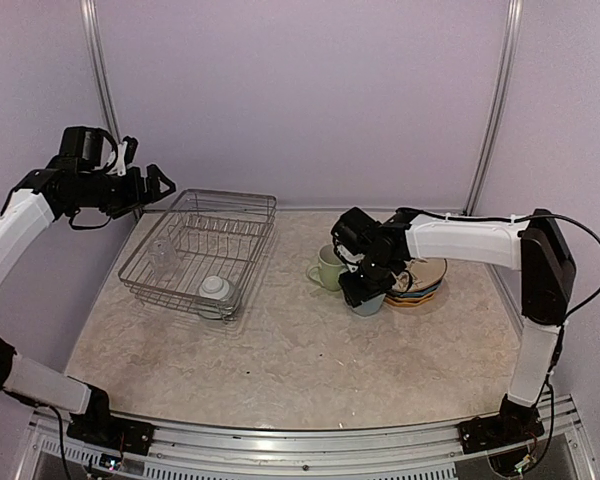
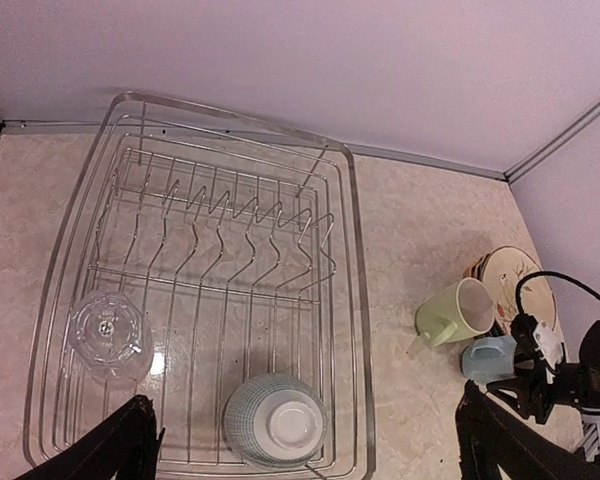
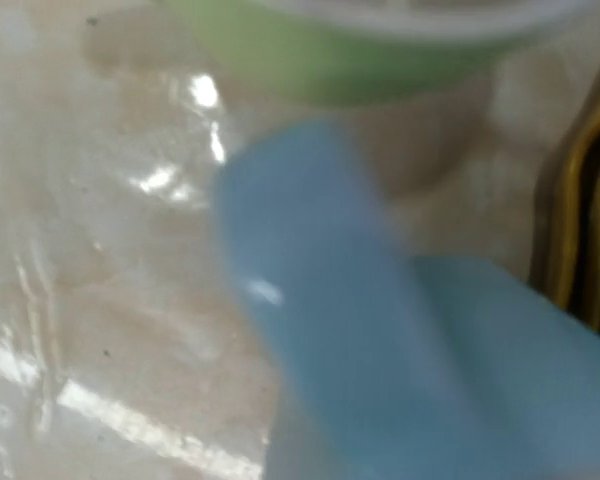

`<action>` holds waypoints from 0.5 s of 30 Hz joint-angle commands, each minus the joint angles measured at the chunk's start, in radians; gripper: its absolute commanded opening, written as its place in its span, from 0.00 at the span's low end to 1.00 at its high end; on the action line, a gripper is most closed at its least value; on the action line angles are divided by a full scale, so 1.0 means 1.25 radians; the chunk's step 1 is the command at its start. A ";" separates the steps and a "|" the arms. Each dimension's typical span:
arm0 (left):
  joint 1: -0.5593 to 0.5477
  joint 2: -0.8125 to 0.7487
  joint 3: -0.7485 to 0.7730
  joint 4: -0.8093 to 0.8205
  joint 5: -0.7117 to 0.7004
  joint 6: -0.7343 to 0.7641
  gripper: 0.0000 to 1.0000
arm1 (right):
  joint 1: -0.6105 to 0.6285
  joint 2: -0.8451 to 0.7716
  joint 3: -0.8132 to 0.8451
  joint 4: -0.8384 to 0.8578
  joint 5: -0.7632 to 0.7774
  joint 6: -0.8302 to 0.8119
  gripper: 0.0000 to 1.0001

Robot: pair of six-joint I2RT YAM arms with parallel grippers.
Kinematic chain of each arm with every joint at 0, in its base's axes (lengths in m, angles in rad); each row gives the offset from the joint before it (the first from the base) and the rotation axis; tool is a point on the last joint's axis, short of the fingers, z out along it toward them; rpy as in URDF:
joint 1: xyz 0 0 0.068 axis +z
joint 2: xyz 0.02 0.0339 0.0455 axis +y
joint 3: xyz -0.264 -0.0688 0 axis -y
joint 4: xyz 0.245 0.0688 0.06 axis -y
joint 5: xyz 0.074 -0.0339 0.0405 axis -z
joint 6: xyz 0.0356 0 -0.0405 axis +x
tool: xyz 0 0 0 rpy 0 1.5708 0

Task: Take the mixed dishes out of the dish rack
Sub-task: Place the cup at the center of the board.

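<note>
The silver wire dish rack (image 1: pixel 242 262) stands at the table's back left. It holds a clear glass (image 1: pixel 162 252) and an upturned bowl (image 1: pixel 217 292). My left gripper (image 1: pixel 163 188) is open and empty, high over the rack's far left corner. In its wrist view (image 2: pixel 310 450) the rack (image 2: pixel 358 300), the glass (image 2: pixel 108 335) and the bowl (image 2: pixel 277 420) lie below. My right gripper (image 1: pixel 360 288) is down at the light blue cup (image 1: pixel 370 302), beside the light green mug (image 1: pixel 327 268). The blue cup (image 3: pixel 380 330) fills the lower right of the blurred right wrist view and hides the fingers.
A stack of plates (image 1: pixel 423 283) with yellow and blue rims sits right of the cups, close to the right arm; its edge shows in the right wrist view (image 3: pixel 580 200). The green mug (image 2: pixel 455 312) stands upright. Purple walls close the back and sides.
</note>
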 commanded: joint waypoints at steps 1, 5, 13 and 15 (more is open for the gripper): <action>0.014 0.053 0.023 -0.050 -0.063 -0.002 0.99 | 0.007 -0.066 0.006 0.034 0.022 -0.005 0.53; 0.018 0.136 0.056 -0.102 -0.107 -0.004 0.99 | 0.007 -0.105 -0.017 0.063 0.030 -0.004 0.62; 0.020 0.291 0.131 -0.208 -0.218 -0.016 0.99 | 0.010 -0.198 -0.092 0.159 0.027 -0.013 0.70; 0.020 0.322 0.148 -0.225 -0.230 -0.016 0.99 | 0.012 -0.221 -0.117 0.194 0.023 -0.015 0.71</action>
